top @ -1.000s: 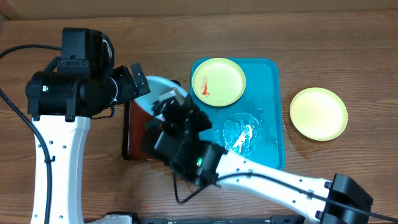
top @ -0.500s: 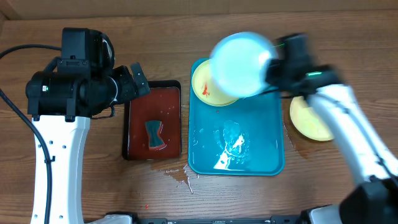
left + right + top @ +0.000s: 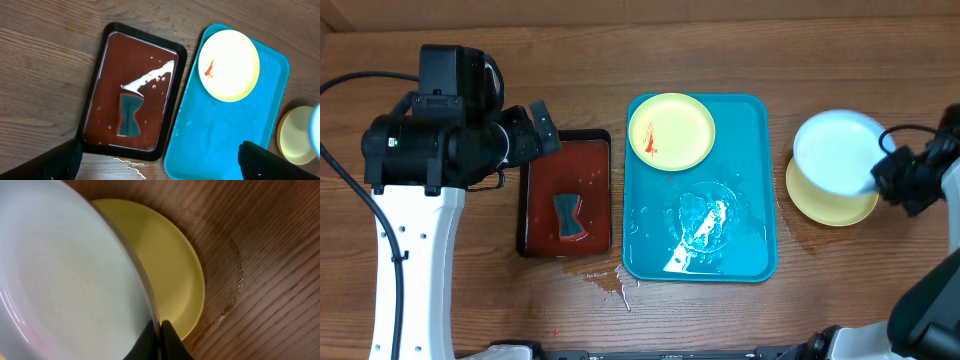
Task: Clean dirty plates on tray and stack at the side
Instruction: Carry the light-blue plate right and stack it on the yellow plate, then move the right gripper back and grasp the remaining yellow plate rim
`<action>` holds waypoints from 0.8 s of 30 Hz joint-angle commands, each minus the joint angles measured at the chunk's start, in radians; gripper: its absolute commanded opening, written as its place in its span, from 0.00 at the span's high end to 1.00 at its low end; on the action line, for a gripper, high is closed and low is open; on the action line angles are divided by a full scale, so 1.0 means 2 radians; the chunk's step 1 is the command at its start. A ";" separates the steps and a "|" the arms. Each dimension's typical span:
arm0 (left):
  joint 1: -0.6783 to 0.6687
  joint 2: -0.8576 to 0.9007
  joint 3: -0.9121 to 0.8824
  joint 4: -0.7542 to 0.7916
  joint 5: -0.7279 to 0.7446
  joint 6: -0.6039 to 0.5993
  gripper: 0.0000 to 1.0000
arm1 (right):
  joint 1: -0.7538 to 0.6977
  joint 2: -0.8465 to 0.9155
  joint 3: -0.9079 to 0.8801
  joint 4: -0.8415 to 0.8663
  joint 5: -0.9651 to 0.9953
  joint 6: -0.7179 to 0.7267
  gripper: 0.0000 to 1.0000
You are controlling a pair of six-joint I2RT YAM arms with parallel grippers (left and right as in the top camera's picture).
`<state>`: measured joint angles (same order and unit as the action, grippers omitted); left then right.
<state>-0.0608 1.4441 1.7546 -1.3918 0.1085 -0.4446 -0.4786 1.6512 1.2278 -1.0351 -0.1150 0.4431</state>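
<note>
table (image 3: 820, 50), right of tray (image 3: 745, 150): blue plate (image 3: 835, 150) is being clamped by right gripper (image 3: 160, 330) over clean yellow plate (image 3: 830, 212); smeared plate (image 3: 671, 131) on tray is being left uncleaned; left gripper (image 3: 542, 132) spread apart.

No readable writing — not in any view.
The turquoise tray (image 3: 748, 235), the light-blue plate (image 3: 832, 150), the yellow-green plate (image 3: 672, 131) lying on that tray, the dark-red tray (image 3: 542, 215) and the wooden surface (image 3: 820, 50) are all plain — no letters, labels, brands or numbers can be made out.
</note>
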 commanded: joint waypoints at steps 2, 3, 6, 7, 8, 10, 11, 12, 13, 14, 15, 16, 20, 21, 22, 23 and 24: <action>0.001 0.004 0.008 0.001 -0.003 0.006 0.00 | -0.004 0.001 -0.032 0.023 0.009 0.000 0.96; 0.001 0.004 0.008 0.001 -0.004 0.006 0.00 | -0.004 0.001 -0.035 0.023 0.011 0.000 0.96; 0.001 0.004 0.008 0.001 -0.004 0.006 0.00 | -0.004 0.001 -0.031 0.018 0.001 0.000 0.89; 0.001 0.004 0.008 0.001 -0.004 0.006 0.00 | -0.003 0.001 -0.027 0.011 -0.014 -0.002 0.78; 0.001 0.004 0.008 0.001 -0.004 0.006 0.00 | 0.000 0.001 -0.021 0.005 -0.033 -0.014 0.72; 0.001 0.004 0.008 0.001 -0.004 0.006 0.00 | 0.014 -0.005 -0.009 -0.002 -0.059 -0.047 0.59; 0.001 0.004 0.008 0.001 -0.003 0.006 0.00 | 0.023 -0.009 -0.003 -0.006 -0.059 -0.052 0.56; 0.001 0.004 0.008 0.001 -0.003 0.006 0.00 | 0.036 -0.014 0.004 -0.010 -0.059 -0.058 0.55; 0.001 0.004 0.008 0.001 -0.003 0.006 0.00 | 0.049 -0.020 0.009 -0.010 -0.060 -0.065 0.54; 0.001 0.004 0.008 0.001 -0.004 0.006 0.00 | 0.067 -0.028 0.014 -0.009 -0.059 -0.071 0.54; 0.001 0.004 0.008 0.001 -0.004 0.006 0.00 | 0.086 -0.034 0.019 -0.006 -0.061 -0.078 0.53; 0.001 0.004 0.008 0.001 -0.004 0.006 0.00 | 0.105 -0.040 0.021 -0.001 -0.063 -0.084 0.53; 0.001 0.004 0.008 0.001 -0.004 0.006 0.00 | 0.198 -0.048 0.022 0.044 -0.067 -0.106 0.50; 0.001 0.004 0.008 0.001 -0.003 0.006 0.00 | 0.220 -0.046 0.021 0.060 -0.067 -0.106 0.48; 0.001 0.004 0.008 0.001 -0.003 0.006 0.00 | 0.243 -0.043 0.021 0.080 -0.066 -0.106 0.48; 0.001 0.004 0.008 0.001 -0.004 0.006 0.00 | 0.263 -0.039 0.021 0.099 -0.064 -0.106 0.48; 0.001 0.004 0.008 0.001 -0.004 0.006 0.00 | 0.284 -0.034 0.021 0.120 -0.057 -0.106 0.47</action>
<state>-0.0608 1.4441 1.7546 -1.3918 0.1085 -0.4446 -0.0132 1.5806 1.2491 -0.8619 -0.2314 0.2611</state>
